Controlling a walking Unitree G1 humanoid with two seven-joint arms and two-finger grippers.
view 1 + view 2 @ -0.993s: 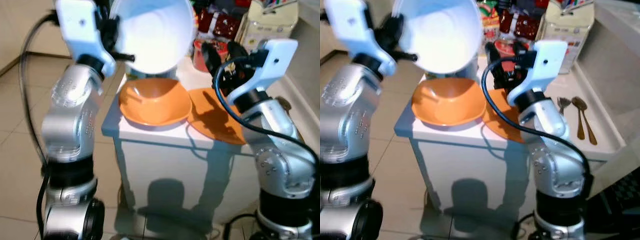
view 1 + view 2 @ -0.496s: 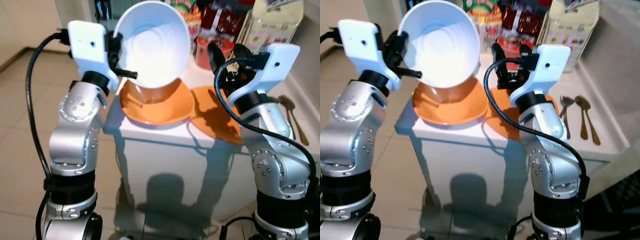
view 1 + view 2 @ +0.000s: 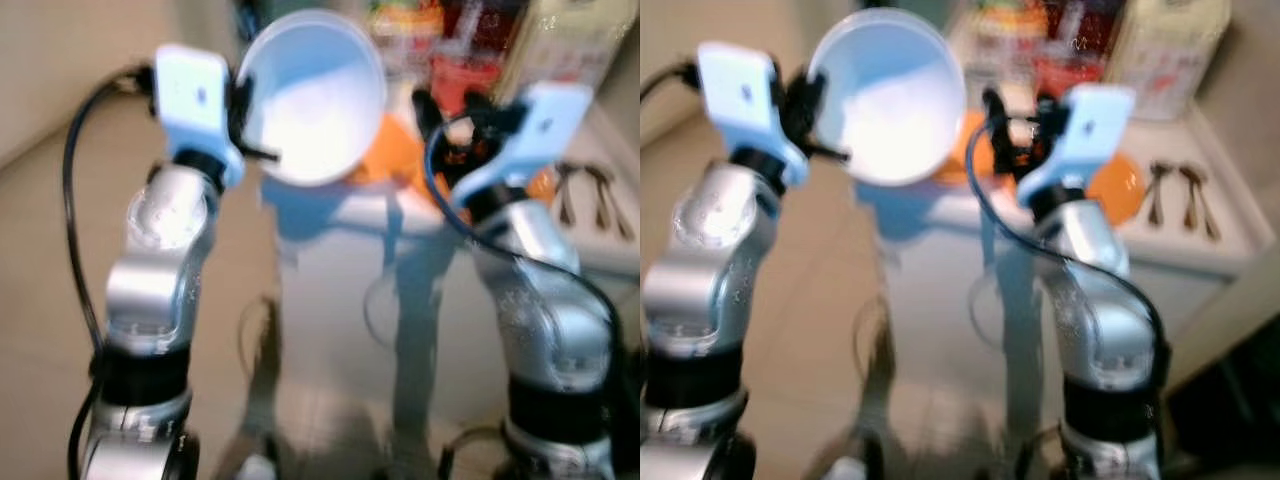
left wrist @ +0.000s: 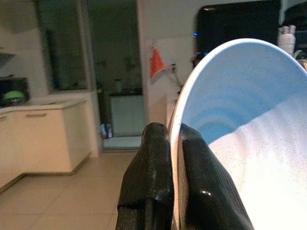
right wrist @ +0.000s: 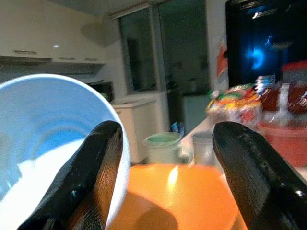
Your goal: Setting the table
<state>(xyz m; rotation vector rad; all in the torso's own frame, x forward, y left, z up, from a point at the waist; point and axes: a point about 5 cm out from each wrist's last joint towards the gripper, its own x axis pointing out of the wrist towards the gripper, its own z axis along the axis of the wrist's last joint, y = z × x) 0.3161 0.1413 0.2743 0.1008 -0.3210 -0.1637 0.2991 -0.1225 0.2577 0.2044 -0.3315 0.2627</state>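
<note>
White bowl (image 3: 318,95) was held aloft, tilted, by rim, pinched between left claw (image 4: 168,143) fingers (grip suited for carrying). Right claw (image 5: 168,158) was held spread, empty, above orange bowl (image 5: 184,191) on desk (image 3: 1230,240).

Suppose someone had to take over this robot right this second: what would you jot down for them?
Left gripper: jaws shut on the rim of the white bowl, held tilted in the air beside the counter.
Right gripper: jaws open, holding nothing, raised near the orange bowl.
On the counter: orange bowl, an orange plate, and cutlery to the right.
Done: white bowl picked up.
Left: set it down at its place, then the orange dishes and cutlery. Head views are blurred.
</note>
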